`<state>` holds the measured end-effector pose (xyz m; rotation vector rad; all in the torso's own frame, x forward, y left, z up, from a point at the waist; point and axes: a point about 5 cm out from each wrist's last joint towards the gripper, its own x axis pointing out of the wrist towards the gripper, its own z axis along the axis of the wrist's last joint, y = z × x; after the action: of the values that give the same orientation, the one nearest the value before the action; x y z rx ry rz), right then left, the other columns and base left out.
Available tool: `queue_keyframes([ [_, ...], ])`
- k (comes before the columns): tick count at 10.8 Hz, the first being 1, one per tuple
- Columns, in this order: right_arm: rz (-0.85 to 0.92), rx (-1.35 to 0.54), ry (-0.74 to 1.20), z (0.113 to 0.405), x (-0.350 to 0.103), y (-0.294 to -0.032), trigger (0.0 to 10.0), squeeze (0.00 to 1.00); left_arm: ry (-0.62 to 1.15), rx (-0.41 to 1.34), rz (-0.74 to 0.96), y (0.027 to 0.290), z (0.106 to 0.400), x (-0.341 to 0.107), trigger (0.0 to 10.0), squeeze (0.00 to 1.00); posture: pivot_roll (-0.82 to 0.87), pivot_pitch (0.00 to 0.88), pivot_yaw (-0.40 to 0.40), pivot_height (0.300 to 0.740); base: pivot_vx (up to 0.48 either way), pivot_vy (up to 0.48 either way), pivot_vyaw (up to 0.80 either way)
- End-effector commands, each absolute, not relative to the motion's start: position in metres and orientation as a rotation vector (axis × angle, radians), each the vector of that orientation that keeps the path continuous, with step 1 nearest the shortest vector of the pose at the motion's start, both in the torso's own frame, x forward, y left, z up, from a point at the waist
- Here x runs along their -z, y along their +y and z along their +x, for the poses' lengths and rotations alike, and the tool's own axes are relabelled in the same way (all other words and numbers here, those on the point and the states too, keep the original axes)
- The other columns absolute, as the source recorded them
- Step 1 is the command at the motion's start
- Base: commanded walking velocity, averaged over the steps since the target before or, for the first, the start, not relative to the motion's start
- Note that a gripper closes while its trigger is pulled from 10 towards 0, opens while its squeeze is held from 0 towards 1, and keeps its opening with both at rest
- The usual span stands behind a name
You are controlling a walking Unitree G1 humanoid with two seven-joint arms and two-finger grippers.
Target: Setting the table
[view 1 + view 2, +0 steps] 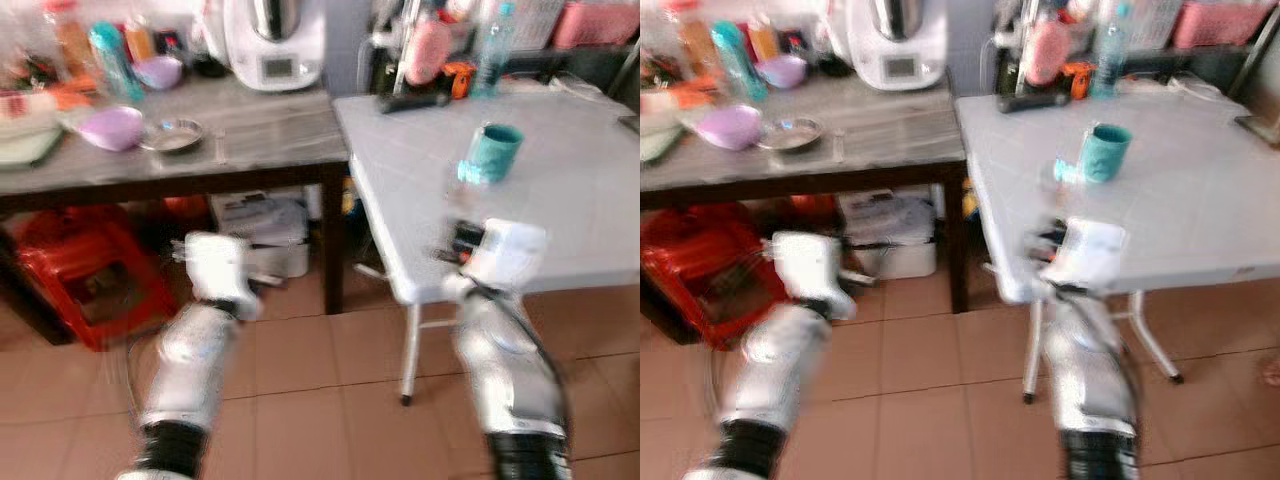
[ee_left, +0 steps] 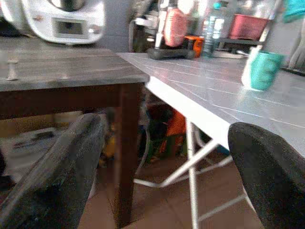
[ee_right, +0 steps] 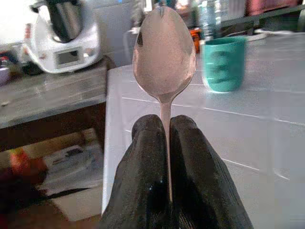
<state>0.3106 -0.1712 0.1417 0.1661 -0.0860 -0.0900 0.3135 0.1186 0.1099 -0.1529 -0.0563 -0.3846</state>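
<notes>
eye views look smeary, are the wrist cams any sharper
Both eye views are motion-blurred, arms and teal cup smeared. Right wrist view is sharper: the spoon is crisp in the right gripper, background soft. Left wrist view is softer, the left gripper fingers blurred up close.

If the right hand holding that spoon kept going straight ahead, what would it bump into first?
Probably the teal cup on the white table. The right hand points the spoon across the tabletop, slightly beside the cup, so it might just miss it.
</notes>
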Motion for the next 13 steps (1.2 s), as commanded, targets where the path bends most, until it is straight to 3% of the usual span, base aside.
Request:
queue_keyframes([
  [1,0.182,0.061,-0.123,0.312,-0.151,-0.162,10.0,0.00,-0.063,0.355,-0.125,0.130,0.316,-0.113,10.0,0.00,0.03,0.000,0.031,0.740,0.000,0.394,0.00],
  [8,0.178,0.059,-0.130,0.313,-0.152,-0.161,10.0,0.00,-0.075,0.365,-0.109,0.126,0.318,-0.113,10.0,0.00,0.03,0.000,0.035,0.740,0.000,0.424,0.00],
  [10,0.174,0.057,-0.132,0.313,-0.153,-0.162,10.0,0.00,-0.073,0.361,-0.105,0.125,0.318,-0.112,10.0,0.00,0.03,0.000,0.034,0.740,0.000,0.459,0.44],
  [12,0.169,0.059,-0.128,0.311,-0.151,-0.163,10.0,0.00,-0.082,0.310,-0.073,0.130,0.318,-0.111,10.0,0.00,0.02,0.000,0.034,0.740,0.000,0.000,0.57],
  [13,0.132,0.055,-0.143,0.310,-0.153,-0.164,10.0,0.00,-0.098,0.195,-0.039,0.148,0.321,-0.112,10.0,0.00,0.02,0.000,0.032,0.740,0.000,0.000,0.56],
])
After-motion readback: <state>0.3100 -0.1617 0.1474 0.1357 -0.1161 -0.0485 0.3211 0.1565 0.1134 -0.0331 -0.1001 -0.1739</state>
